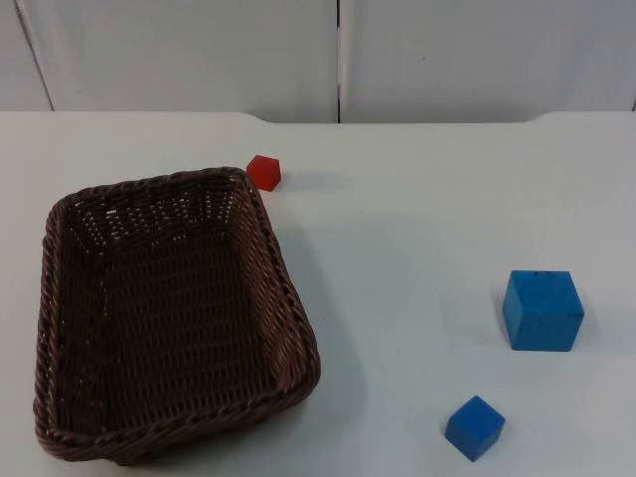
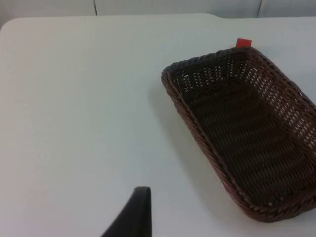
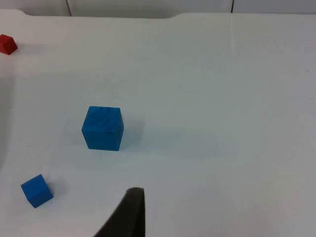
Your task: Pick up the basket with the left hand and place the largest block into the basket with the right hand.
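1. Wicker, dark brown and open-weave, the basket (image 1: 169,318) sits flat on the white desk (image 1: 417,219) toward the left arm's side, empty, with nothing gripping it
2. Largest of the three blocks is the big blue cube (image 1: 542,310), standing alone on the right arm's side, well apart from the basket; a small blue cube (image 1: 474,427) lies near it, and a small red cube (image 1: 264,172) rests just beside the basket's far corner
3. Left pincer (image 2: 133,217): one black fingertip hangs above bare desk, off to the side of the basket's long wall and apart from it; whether its fingers are apart or together I cannot tell
4. Right pincer (image 3: 129,215): one black fingertip hovers over the desk, with the big blue cube ahead of it and the small blue cube off to one side; its fingers' state I cannot tell either
5. Risk, as I judge it: the two blue cubes share a colour and sit close, so a descent aimed a little off could close on the small one instead
6. Risk at the basket: its rim is sloped and woven, so a shallow bite on the wall could slip or tip it on lifting; a careless approach at the far corner could also knock the red cube
7. Neither step of the task looks begun
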{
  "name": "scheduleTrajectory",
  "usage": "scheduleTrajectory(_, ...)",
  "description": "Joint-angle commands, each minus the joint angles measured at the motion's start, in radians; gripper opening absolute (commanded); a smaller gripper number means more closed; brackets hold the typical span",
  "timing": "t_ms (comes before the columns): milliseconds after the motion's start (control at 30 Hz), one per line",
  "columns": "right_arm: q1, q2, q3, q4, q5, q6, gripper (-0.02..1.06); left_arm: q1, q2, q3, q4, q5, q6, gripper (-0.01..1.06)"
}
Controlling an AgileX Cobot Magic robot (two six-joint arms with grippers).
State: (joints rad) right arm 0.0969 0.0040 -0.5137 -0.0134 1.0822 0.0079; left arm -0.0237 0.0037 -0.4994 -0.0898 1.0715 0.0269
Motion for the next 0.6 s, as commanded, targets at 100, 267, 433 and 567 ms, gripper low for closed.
scheduleTrajectory(100,-0.008,-0.004,-0.001,-0.004,-0.003,0.000,1.05,0.002,-0.004,-0.029,-0.008,-0.048,-0.007,1.05)
scheduleTrajectory(267,-0.008,-0.004,-0.001,-0.004,-0.003,0.000,1.05,0.002,-0.004,-0.056,-0.006,-0.116,-0.007,1.05)
scheduleTrajectory(433,-0.008,-0.004,-0.001,-0.004,-0.003,0.000,1.05,0.002,0.003,-0.056,-0.010,-0.140,-0.007,1.05)
scheduleTrajectory(567,-0.008,-0.004,-0.001,-0.004,-0.003,0.000,1.05,0.002,0.029,-0.056,-0.026,-0.146,-0.007,1.05)
